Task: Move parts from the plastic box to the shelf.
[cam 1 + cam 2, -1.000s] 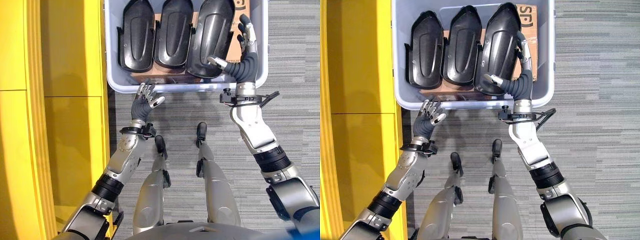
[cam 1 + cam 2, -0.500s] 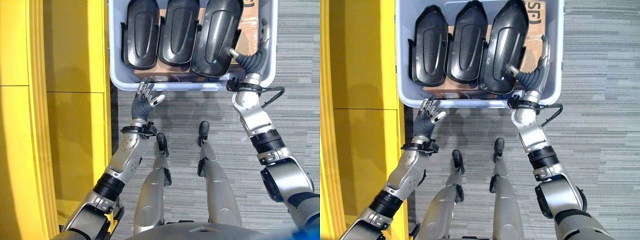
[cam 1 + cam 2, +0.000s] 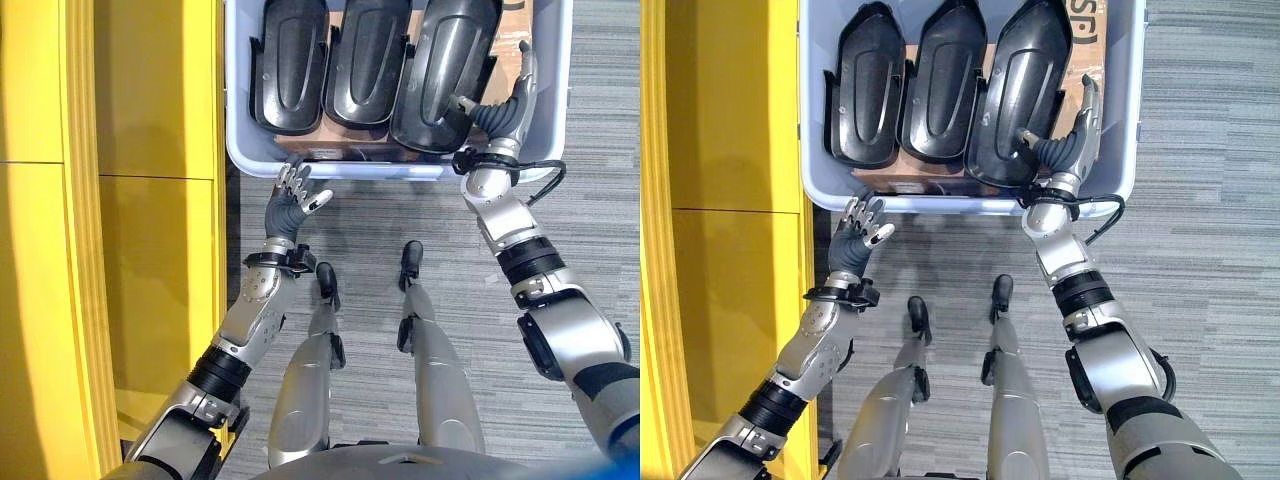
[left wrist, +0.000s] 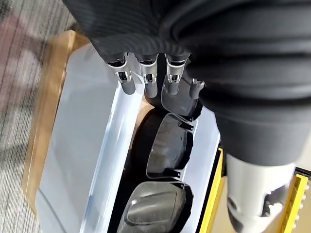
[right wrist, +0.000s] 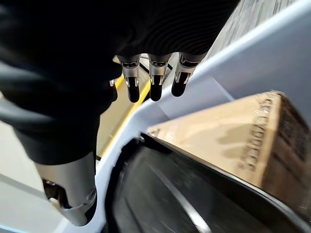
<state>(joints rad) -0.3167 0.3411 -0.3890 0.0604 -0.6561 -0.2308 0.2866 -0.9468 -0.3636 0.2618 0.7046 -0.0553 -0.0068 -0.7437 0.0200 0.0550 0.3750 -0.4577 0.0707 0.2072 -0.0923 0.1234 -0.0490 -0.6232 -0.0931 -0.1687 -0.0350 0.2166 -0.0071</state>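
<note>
A pale plastic box (image 3: 340, 170) on the floor holds three black moulded parts side by side: left (image 3: 288, 65), middle (image 3: 365, 55) and right (image 3: 440, 75). They rest on a cardboard carton (image 3: 1080, 50). My right hand (image 3: 500, 115) is inside the box between the right part and the box's right wall. Its fingers (image 5: 153, 77) are straight and its thumb is over that part's top face; it is open. My left hand (image 3: 288, 205) hangs just outside the box's near wall, open with relaxed fingers (image 4: 146, 77), holding nothing.
A yellow shelf unit (image 3: 150, 200) runs along the left, close to the box's left wall. Grey striped carpet (image 3: 590, 250) lies to the right and in front of the box.
The camera has moved nearer the box. My right hand has sunk from over the box's right rim down beside the right part. The left hand has hardly moved.
</note>
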